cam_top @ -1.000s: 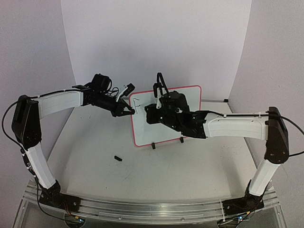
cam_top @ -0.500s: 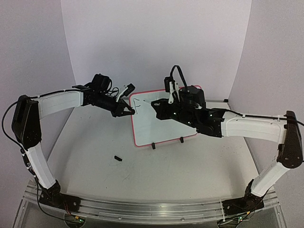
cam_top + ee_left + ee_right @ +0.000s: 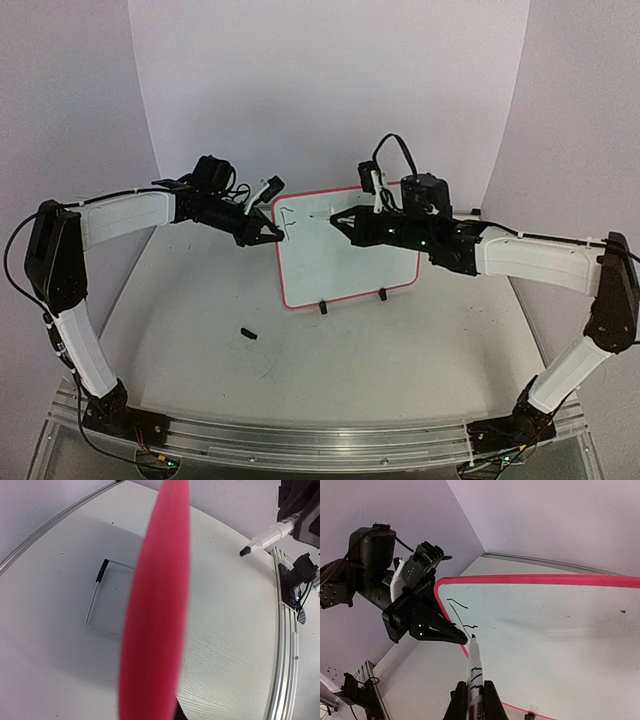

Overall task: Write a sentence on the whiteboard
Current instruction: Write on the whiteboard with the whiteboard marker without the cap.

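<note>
The task was barely begun: of the sentence (image 3: 458,614) only a first letter-like mark, a hooked stroke with a short crossbar, stood in thin dark line in the 10 o'clock corner of the whiteboard (image 3: 350,260), and the rest of the white face was bare apart from a few faint specks. By that showing, nearly all the words were left to write. The board stood near the middle of the table (image 3: 420,350), propped almost upright on two small black feet (image 3: 323,307), its smooth glossy panel bound by a thin red-pink frame with rounded corners. The left gripper (image 3: 272,234) was pinched shut on the frame at the board's 9 o'clock edge, steadying it; its wrist view showed the frame only as a blurred pink band. The right gripper (image 3: 345,221), reaching in from 3 o'clock, was clamped on a slim white marker (image 3: 474,672) with black print and a dark tip. That tip sat just beside the crossbar, though whether it touched the surface could not be told. A small black cap (image 3: 248,333) lay on the matte, lightly scuffed tabletop at 7 o'clock from the board, well apart from it.
</note>
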Available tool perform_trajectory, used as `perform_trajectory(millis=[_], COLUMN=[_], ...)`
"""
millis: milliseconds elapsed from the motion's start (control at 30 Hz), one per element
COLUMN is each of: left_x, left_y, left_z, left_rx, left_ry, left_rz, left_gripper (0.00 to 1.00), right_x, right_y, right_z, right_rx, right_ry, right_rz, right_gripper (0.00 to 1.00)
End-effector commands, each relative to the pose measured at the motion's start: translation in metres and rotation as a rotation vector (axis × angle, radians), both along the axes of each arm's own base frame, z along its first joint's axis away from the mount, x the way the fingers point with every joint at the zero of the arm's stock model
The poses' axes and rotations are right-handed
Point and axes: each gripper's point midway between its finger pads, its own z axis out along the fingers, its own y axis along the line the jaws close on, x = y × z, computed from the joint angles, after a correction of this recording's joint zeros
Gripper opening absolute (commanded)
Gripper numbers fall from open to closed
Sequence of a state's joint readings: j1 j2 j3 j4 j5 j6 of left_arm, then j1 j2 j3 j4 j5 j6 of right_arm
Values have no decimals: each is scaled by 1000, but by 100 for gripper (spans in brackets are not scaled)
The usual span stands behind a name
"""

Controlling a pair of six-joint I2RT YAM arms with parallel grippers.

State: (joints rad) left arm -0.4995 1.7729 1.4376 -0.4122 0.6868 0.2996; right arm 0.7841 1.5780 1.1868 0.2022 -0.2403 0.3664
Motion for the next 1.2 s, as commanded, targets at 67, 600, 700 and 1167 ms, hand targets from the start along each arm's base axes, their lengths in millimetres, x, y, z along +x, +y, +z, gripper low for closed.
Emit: perform_trajectory(millis=[67,600,700,1167], left_x=[9,7,7,7], left_y=[9,6,6,4], left_z=[-25,-28,-29,-31], left_rx=[104,112,112,117], left_ry=[5,5,6,8], left_rz=[45,37,37,31], left_gripper=[0,0,0,0], right_x=[5,29,33,35], right_y=[20,16,15,20], right_z=[5,-5,-7,-7], right_rx=[38,33,31,36], right_ry=[-16,-2,0,-4], right_rz=[110,-8,-21,-2], right_gripper=[0,0,0,0])
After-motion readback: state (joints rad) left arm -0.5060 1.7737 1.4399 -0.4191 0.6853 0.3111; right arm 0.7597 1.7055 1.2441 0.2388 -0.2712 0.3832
